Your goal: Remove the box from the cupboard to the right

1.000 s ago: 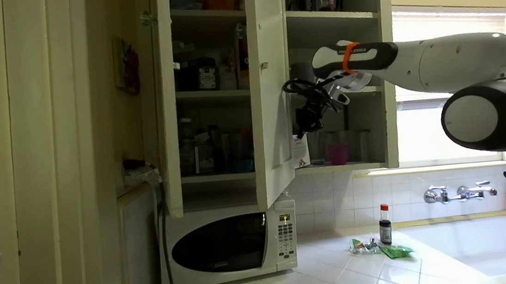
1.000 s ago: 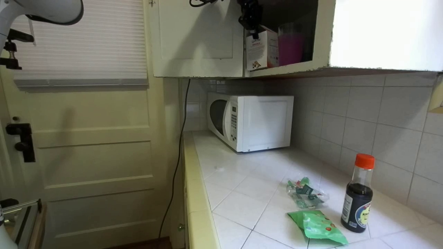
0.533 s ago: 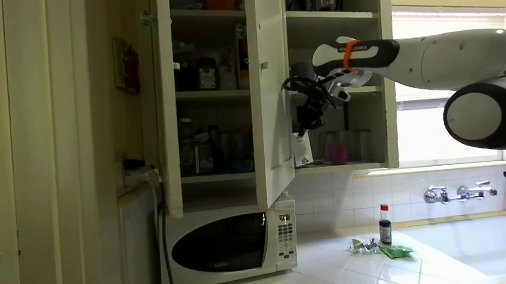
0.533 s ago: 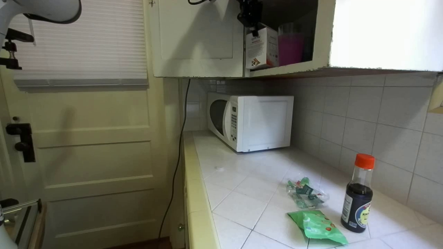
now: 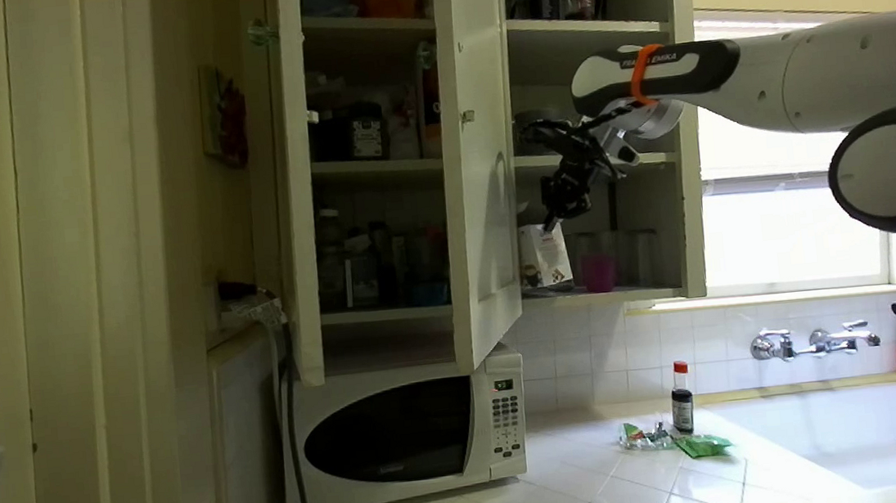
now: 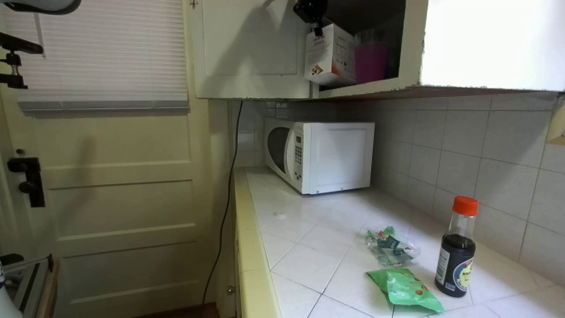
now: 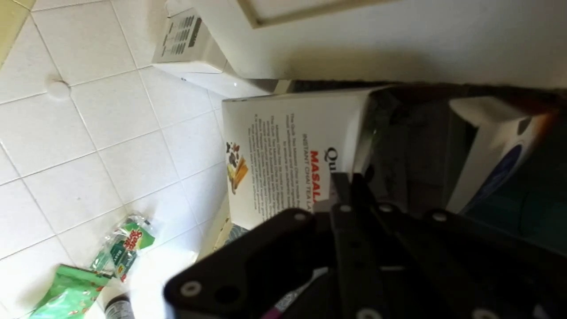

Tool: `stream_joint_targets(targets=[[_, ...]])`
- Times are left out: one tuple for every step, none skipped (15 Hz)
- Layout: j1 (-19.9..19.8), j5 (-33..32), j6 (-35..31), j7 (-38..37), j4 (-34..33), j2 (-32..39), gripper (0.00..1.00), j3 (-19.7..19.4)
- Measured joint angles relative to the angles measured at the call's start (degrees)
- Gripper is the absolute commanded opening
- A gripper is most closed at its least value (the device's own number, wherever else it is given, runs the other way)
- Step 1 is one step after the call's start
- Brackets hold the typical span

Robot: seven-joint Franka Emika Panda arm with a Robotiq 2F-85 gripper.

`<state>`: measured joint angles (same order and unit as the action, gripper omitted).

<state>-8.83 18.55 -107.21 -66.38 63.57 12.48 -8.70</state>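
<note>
The masala chai tea box [image 6: 324,55] has come forward and tipped since the earlier frames, and the Franka arm [image 5: 777,80] has shifted right and higher in an exterior view. The claw [image 7: 349,178] is narrow, pinched on the box's upper edge. The box is tilted at the bottom shelf [image 5: 625,296] in the right-hand bay of the cupboard [image 5: 694,244], between the open panelled door [image 5: 480,158] and a pink tumbler [image 6: 371,64], its front jutting past the shelf's near edge; whether its base touches the shelf I cannot tell. In both exterior views a white microwave [image 6: 340,159] stands on the tiled surface [image 6: 295,282] below, well left of a red-capped bottle of dark sauce [image 6: 457,251]. In an exterior view a green packet [image 6: 404,289] lies just left of the bottle, with a crumpled clear wrapper [image 6: 390,251] farther back.
</note>
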Motion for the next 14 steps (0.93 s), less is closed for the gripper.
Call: stream_joint_targets(targets=[[-0.1, 0.0, 0.1, 0.0, 1.8, -1.3, 0.01, -0.2], [-0.1, 0.0, 0.2, 0.1, 3.7, -2.6, 0.01, -0.4], [-0.2, 0.0, 0.2, 0.1, 5.7, -4.0, 0.01, -0.7], [-0.2, -0.1, 0.2, 0.1, 7.7, -5.3, 0.01, -0.9], [-0.2, -0.3, 0.2, 0.1, 9.7, -6.8, 0.01, -1.1], [-0.2, -0.8, 0.0, 0.1, 11.7, -8.4, 0.01, -1.3], [-0.2, -1.4, -0.3, 0.1, 13.7, -10.0, 0.01, -1.3], [-0.1, -2.0, -0.4, 0.1, 15.5, -11.7, 0.01, -1.3], [0.0, -2.7, -0.6, 0.1, 17.5, -13.7, 0.01, -1.1], [0.1, -3.6, -0.7, 0.1, 19.7, -15.7, 0.01, -0.9], [0.2, -4.6, -1.0, 0.1, 21.8, -17.7, 0.01, -0.5], [0.2, -5.6, -1.6, 0.0, 24.0, -19.9, 0.01, 0.0], [0.2, -6.7, -2.1, -0.2, 26.3, -22.1, 0.01, 0.5], [0.2, -7.7, -2.5, -0.9, 28.5, -24.4, 0.01, 1.0]])
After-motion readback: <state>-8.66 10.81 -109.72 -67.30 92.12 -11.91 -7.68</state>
